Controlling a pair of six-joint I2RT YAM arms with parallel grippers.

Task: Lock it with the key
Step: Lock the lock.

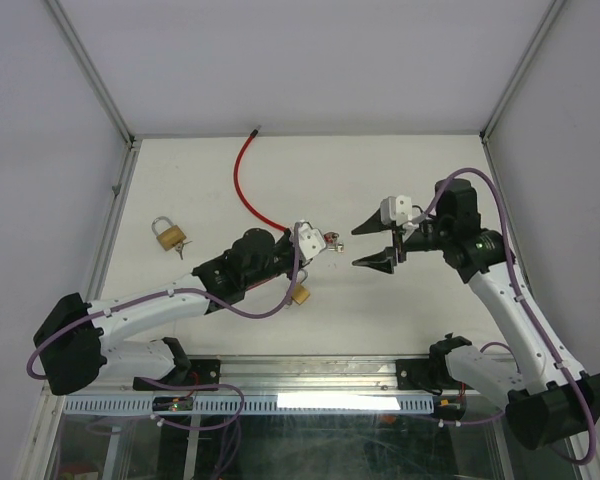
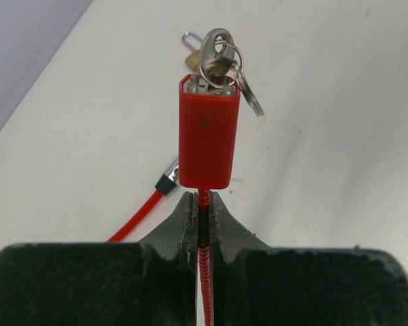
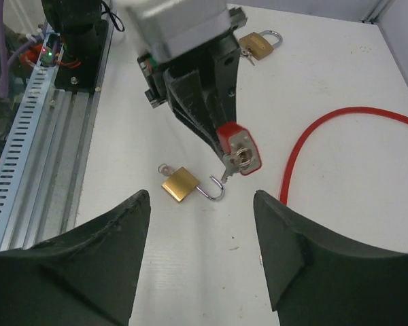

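Across the white bench (image 1: pixel 400 310), the left gripper (image 2: pixel 202 210) is pinched tight on the thin red cable (image 1: pixel 242 180) just under its red rectangular plastic lock body (image 2: pixel 209 136), holding that off the bench near the middle. The right gripper (image 1: pixel 355 248) hangs just beside it, spread wide and touching nothing. A silver key (image 2: pixel 214 58) on a ring already sits in the body's end face. Insertion looks done; gripping and turning the key is what's left, I'd say.
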